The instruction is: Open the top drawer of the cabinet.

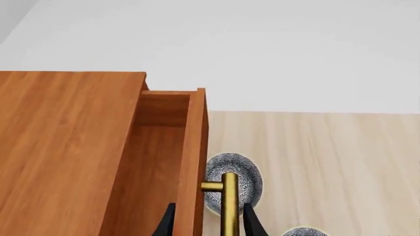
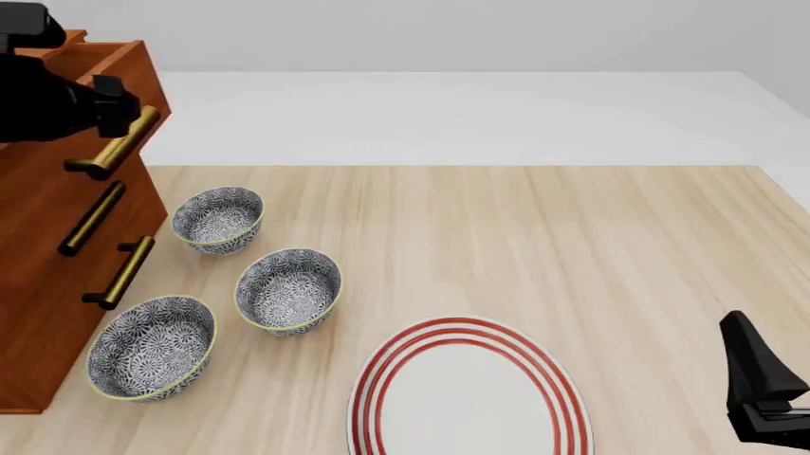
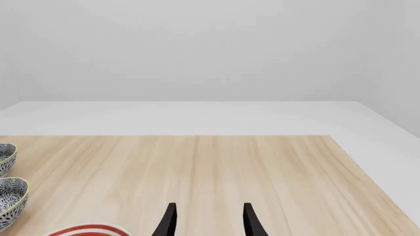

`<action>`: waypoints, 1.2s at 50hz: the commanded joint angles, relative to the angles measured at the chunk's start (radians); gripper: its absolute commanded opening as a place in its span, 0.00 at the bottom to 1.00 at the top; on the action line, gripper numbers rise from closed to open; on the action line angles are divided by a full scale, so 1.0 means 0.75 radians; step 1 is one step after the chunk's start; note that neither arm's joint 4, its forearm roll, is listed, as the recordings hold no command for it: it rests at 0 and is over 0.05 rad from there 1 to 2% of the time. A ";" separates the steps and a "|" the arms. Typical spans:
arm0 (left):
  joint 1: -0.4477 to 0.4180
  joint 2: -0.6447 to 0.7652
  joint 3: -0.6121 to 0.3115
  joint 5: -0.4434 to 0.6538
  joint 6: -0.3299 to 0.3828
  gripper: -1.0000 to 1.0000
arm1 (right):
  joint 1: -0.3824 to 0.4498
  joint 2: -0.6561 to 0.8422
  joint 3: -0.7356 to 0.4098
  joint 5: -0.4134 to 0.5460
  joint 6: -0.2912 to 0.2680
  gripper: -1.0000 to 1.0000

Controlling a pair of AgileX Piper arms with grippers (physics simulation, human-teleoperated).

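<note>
Left gripper [image 1: 208, 223], one: two dark fingers set on either side of the top drawer's front panel and its brass bar handle [image 1: 229, 204]; the fingertips are in view at the bottom of the picture, but whether they press the handle or only flank it cannot be told. In the front view this gripper [image 2: 112, 104] shows as a dark mass at the far left, against the handle's far end. Top drawer [image 1: 172, 162], one: pulled partly out of the cabinet [image 2: 45, 275], its bare wooden interior open to view, standing proud of the two lower drawers. Cabinet, one: tall reddish-brown chest at the table's left edge, cut off by the left frame. Brass handles, three: the top one angled out with the drawer, middle handle [image 2: 94, 217] and lower handle [image 2: 121, 272] flush below. Patterned bowls, three, just right of the cabinet: far bowl [image 2: 218, 218], middle bowl [image 2: 288, 290], near bowl [image 2: 152, 347], close together but apart. Red-striped plate [image 2: 471, 391], one: near centre, its near edge cut off. Table [image 2: 570, 246], one: pale wood. Right gripper [image 3: 208, 222], one: fingers parted with bare table between them, holding nothing, tips in view; in the front view only part of it [image 2: 763, 384] shows at the near right corner, well apart from cabinet and drawer.
</note>
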State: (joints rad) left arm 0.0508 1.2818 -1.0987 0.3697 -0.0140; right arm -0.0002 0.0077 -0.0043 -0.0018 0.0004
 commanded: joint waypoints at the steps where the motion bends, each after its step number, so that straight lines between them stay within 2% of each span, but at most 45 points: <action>1: -0.046 0.164 0.082 -0.008 0.045 1.00 | 0.000 0.000 0.000 0.000 0.000 1.00; 60: -0.162 0.251 0.093 -0.038 0.073 1.00 | 0.000 0.000 0.000 0.000 0.000 1.00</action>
State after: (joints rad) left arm -0.0244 1.3013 -1.1106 0.3398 -0.0538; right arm -0.0002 0.0077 -0.0043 -0.0019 0.0003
